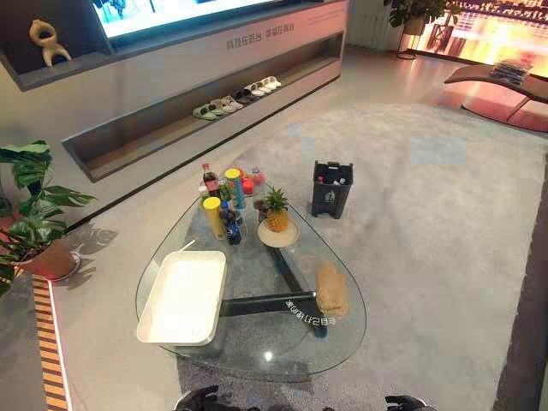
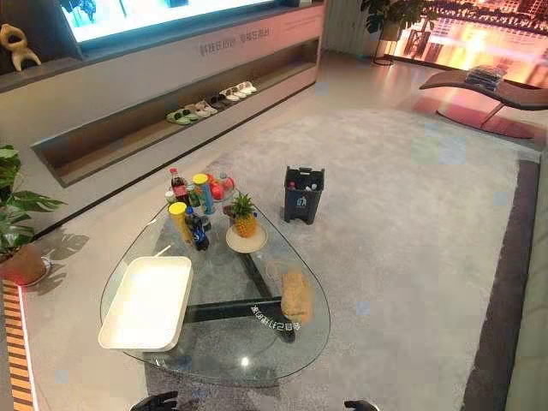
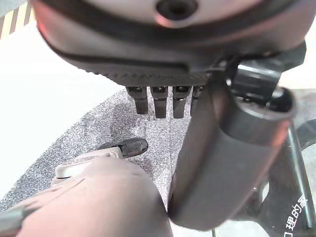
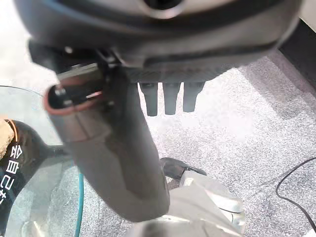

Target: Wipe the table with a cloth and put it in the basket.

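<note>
– So, where is the cloth [image 1: 331, 291] at this moment?
– Lying bunched on the glass table [image 1: 248, 347], a little right of centre in the left eye view, beside the dark leg that shows through the glass. Nothing has hold of it.
– And the hands?
– Both sit low at the bottom edge of the frame, the right hand [image 1: 404, 402] at the lower right and the left hand [image 1: 199, 399] at the lower left. In each wrist view the fingers [image 4: 170, 98] hang straight and loose, the thumb stands off, and neither hand holds anything.
– How does the cloth lie to them?
– Well apart from both. It is above the right hand in the frame and slightly to its left, with the table's rim and bare glass between. The left hand is below the white basket [image 1: 181, 300], which is empty at the lower left of the tabletop.
– So the step is the reach?
– I'd judge so, and the right hand looks the nearer one. It should come over the rim and down onto the cloth's middle, pressing it rather than nipping an edge, since glass lets cloth skid. Wiping is best kept to the open glass low in the frame, because the pineapple [image 1: 276, 214] and the bottles [image 1: 224, 205] at the upper part could tip
</note>
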Robot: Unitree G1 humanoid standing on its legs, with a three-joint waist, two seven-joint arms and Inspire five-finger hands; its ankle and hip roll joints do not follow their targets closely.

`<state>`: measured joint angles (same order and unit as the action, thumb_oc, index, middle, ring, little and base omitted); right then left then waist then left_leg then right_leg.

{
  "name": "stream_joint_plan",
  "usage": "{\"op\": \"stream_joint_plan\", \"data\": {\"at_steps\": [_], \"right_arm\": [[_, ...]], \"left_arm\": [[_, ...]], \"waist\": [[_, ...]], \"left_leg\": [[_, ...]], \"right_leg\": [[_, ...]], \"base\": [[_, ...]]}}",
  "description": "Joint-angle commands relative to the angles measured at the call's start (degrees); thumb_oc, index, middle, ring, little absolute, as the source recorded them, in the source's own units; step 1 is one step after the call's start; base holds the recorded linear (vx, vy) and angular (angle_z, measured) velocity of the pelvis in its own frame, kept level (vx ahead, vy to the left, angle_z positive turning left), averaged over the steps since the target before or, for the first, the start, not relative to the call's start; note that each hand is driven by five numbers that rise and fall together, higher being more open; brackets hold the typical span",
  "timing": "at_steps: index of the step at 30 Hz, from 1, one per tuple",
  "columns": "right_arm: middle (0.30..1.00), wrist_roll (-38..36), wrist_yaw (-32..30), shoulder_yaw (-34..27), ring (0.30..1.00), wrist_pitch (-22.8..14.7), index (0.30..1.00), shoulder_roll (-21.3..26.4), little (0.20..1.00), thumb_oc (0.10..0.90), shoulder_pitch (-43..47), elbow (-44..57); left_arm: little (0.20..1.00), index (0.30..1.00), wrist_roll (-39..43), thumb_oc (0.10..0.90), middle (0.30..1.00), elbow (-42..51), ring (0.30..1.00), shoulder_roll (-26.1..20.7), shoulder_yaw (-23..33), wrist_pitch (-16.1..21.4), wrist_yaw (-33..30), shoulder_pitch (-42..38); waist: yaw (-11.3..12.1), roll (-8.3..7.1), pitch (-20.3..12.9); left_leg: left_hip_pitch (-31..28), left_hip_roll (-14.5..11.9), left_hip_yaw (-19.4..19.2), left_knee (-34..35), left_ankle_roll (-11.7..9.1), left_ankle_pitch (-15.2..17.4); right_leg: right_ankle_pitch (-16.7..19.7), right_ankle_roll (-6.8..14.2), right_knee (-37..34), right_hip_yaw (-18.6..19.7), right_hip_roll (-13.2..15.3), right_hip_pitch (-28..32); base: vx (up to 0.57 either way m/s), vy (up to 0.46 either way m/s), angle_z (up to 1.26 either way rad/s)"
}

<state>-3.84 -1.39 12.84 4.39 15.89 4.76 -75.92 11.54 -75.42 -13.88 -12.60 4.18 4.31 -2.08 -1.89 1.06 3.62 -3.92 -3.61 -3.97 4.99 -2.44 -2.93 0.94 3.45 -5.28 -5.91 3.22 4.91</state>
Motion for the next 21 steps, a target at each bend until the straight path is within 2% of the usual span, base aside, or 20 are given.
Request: {"op": "stream_joint_plan", "data": {"at_steps": [1, 5, 21], "right_arm": [[0.900, 1.36, -0.58, 1.41, 0.900, -0.47, 0.900, -0.35, 0.900, 0.800, 2.65, -1.94], [0.900, 1.21, -0.56, 1.57, 0.900, -0.38, 0.900, -0.36, 0.900, 0.800, 2.94, -2.03], [0.900, 1.40, -0.60, 1.32, 0.900, -0.45, 0.900, -0.10, 0.900, 0.800, 2.87, -2.12]], "left_arm": [[0.900, 0.900, -3.25, 0.800, 0.900, -4.21, 0.900, -0.61, 0.96, 2.14, -0.47, -4.98], [0.900, 0.900, -2.10, 0.800, 0.900, -4.29, 0.900, -0.51, 1.14, 2.86, -0.29, -5.24], [0.900, 0.900, -1.94, 0.800, 0.900, -3.33, 0.900, -0.79, 0.95, 1.91, 0.20, -4.96]], "waist": [[0.29, -1.65, 1.19], [0.33, -1.66, 1.25], [0.36, -1.40, 1.22]], "left_leg": [[-0.89, 1.73, -0.21, 0.01, -0.13, 4.50], [-0.89, 1.71, -0.18, 0.01, -0.14, 4.52], [-0.88, 1.74, -0.16, 0.01, -0.19, 4.50]], "right_leg": [[-1.77, 1.87, 1.68, -0.71, 0.84, -0.45], [-1.81, 1.83, 1.74, -0.68, 0.81, -0.49], [-1.94, 1.84, 1.78, -0.75, 0.86, -0.48]], "base": [[0.06, -0.019, -0.58], [0.00, 0.000, 0.00], [0.00, 0.000, 0.00]]}}
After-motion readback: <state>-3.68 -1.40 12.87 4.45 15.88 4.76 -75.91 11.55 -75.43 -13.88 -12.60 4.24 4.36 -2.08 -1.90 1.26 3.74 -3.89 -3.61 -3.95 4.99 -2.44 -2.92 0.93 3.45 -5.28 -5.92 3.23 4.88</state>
